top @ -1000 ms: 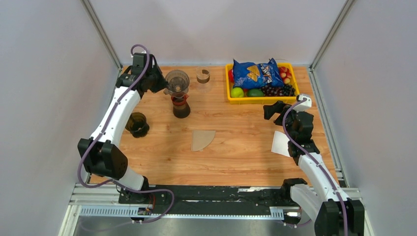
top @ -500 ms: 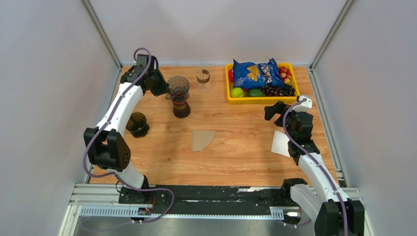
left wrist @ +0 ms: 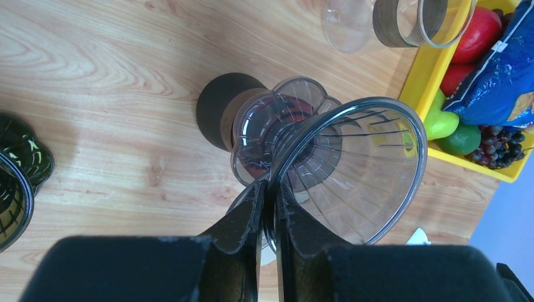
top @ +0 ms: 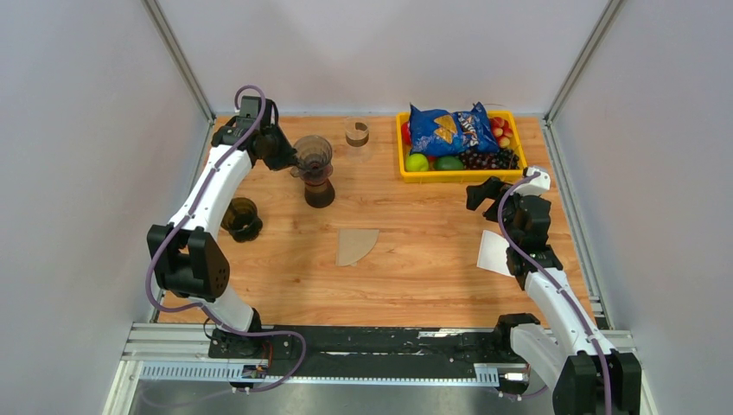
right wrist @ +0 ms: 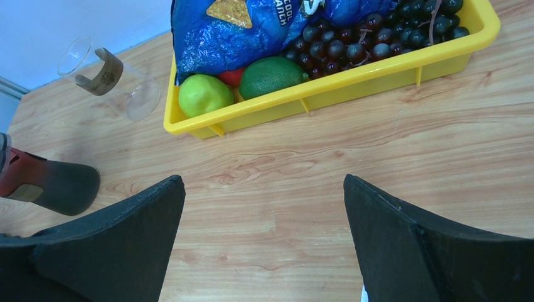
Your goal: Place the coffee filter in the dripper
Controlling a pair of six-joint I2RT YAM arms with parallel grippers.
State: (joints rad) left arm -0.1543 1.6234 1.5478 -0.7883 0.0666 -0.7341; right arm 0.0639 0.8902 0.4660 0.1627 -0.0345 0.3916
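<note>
Left wrist view shows the left gripper (left wrist: pixel 271 185) narrow, pinching the rim of the dripper (left wrist: pixel 359 170), so it should release without tilting it; the coffee filter (top: pixel 355 245) lies on the middle of the tabletop (top: pixel 432 259), well apart, and the right gripper (right wrist: pixel 264 207) is wide.

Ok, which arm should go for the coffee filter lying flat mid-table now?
Right, probably. The right gripper hangs open and empty, free to reach the coffee filter. The left gripper is pinched on the rim of the dripper, so it is occupied.
</note>
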